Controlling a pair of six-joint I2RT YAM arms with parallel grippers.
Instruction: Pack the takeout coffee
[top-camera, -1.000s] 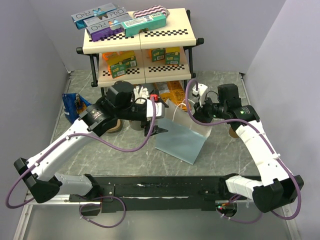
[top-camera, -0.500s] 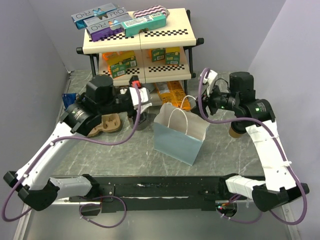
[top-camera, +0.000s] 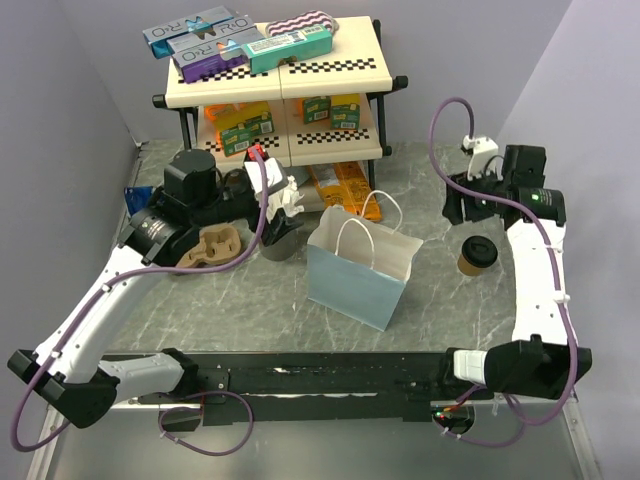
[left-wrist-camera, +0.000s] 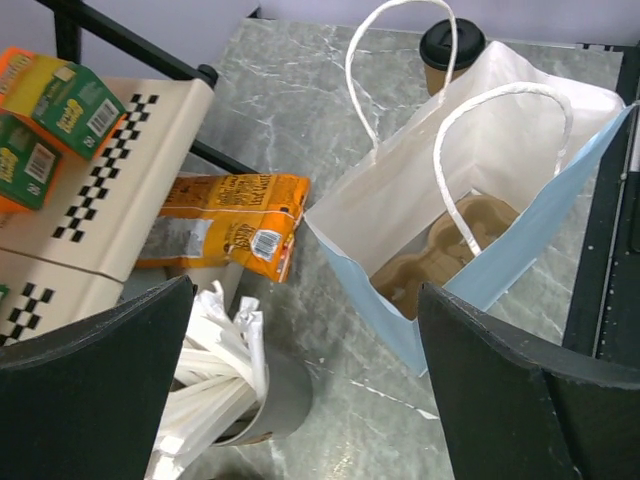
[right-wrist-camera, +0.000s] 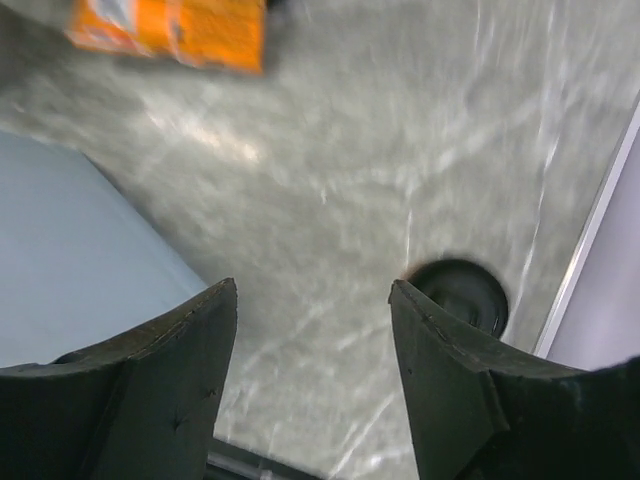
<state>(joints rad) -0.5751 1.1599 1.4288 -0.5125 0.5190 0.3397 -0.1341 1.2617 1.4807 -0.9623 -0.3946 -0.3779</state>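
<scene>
The takeout coffee (top-camera: 478, 254), a tan paper cup with a black lid, stands upright on the table right of the pale blue paper bag (top-camera: 360, 265). The bag stands open with white handles up. The left wrist view shows a brown pulp carrier (left-wrist-camera: 440, 250) lying inside the bag (left-wrist-camera: 520, 240), with the coffee (left-wrist-camera: 450, 48) beyond it. My right gripper (top-camera: 458, 205) is open and empty, hovering just behind the cup; the lid (right-wrist-camera: 462, 294) shows beside its right finger. My left gripper (top-camera: 283, 205) is open and empty above the grey cup of white sticks (left-wrist-camera: 250, 395), left of the bag.
A second brown carrier (top-camera: 215, 247) lies on the table at the left. Orange packets (top-camera: 345, 185) lie behind the bag under a two-tier shelf rack (top-camera: 280, 90) holding boxes. A blue packet (top-camera: 135, 195) sits at the far left. Grey walls close both sides.
Both grippers have left the bag's mouth. My left arm drew back left over the stick cup. My right arm swung right and back, toward the coffee. The bag now stands free.
</scene>
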